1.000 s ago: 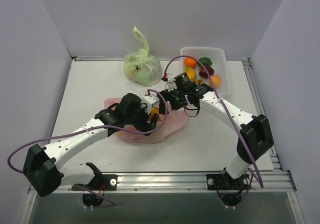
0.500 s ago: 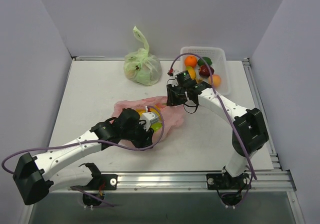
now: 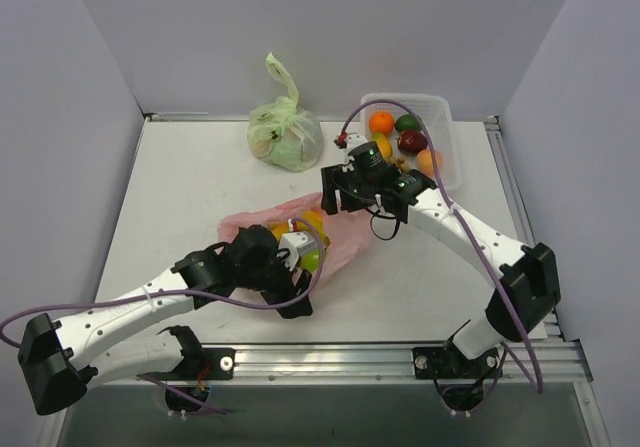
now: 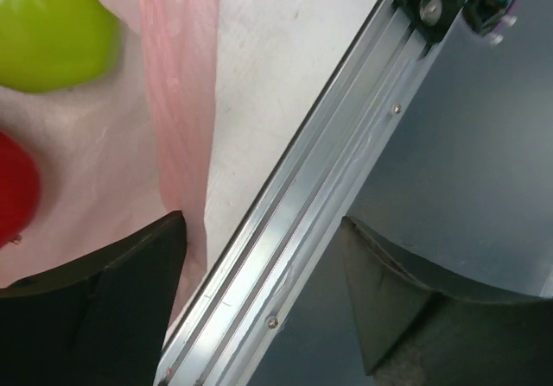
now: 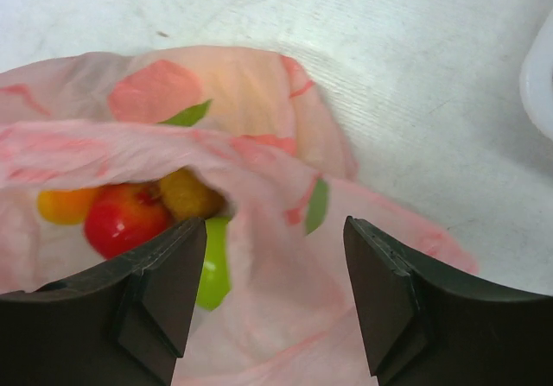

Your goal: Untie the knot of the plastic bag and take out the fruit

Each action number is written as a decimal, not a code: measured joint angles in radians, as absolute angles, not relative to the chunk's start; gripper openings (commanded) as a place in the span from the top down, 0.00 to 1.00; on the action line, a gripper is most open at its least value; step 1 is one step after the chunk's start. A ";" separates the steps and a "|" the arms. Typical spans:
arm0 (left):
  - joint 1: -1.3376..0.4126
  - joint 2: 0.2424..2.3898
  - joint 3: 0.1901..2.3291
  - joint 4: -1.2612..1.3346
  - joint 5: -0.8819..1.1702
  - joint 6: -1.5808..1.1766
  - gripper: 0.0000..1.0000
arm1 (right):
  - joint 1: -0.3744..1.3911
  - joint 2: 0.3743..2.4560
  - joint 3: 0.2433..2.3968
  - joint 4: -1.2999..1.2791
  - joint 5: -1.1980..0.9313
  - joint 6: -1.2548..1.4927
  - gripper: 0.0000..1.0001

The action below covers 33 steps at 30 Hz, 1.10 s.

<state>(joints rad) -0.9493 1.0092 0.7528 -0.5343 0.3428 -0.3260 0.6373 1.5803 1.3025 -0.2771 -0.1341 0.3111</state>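
Observation:
The pink plastic bag (image 3: 335,235) lies crumpled mid-table with its mouth open; I see no knot in any view. Fruit shows in the mouth: a yellow piece (image 3: 312,221) and a green apple (image 3: 311,259). In the right wrist view the bag (image 5: 285,317) holds a red apple (image 5: 125,218), a yellow piece (image 5: 186,194) and a green apple (image 5: 212,269). My right gripper (image 3: 336,193) (image 5: 276,304) is open and empty just above the bag. My left gripper (image 3: 293,297) (image 4: 259,304) is open and empty over the table's near rail, beside the bag's edge (image 4: 177,101), the green apple (image 4: 52,32) and the red apple (image 4: 13,196).
A tied pale green bag (image 3: 285,132) stands at the back. A white basket (image 3: 410,97) holding several fruits sits at the back right, close behind my right arm. The aluminium rail (image 4: 302,205) runs along the near table edge (image 3: 330,352).
My left gripper has drawn back out of the bag toward the near edge. The bag has been pulled and reshaped, and fruit now shows at its mouth. My right gripper shifted slightly.

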 measured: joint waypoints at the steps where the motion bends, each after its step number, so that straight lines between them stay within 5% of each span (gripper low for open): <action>1: -0.949 1.002 0.767 -0.535 0.337 -0.331 0.11 | 0.664 1.546 1.303 -0.283 -0.118 0.310 0.34; 7: -0.949 0.952 0.839 -0.531 0.281 -0.357 0.08 | 0.820 1.394 1.285 -0.307 -0.061 0.345 0.36; 14: -0.949 0.905 0.831 -0.530 0.197 -0.417 0.11 | 0.885 1.389 1.100 -0.320 -0.073 0.424 0.50; 24: -0.949 0.943 0.697 -0.554 0.154 -0.586 0.12 | 0.871 1.406 0.877 -0.365 -0.158 0.562 0.51; 33: -0.949 0.931 0.773 -0.624 0.133 -0.635 0.10 | 0.900 1.398 1.008 -0.428 -0.132 0.530 0.30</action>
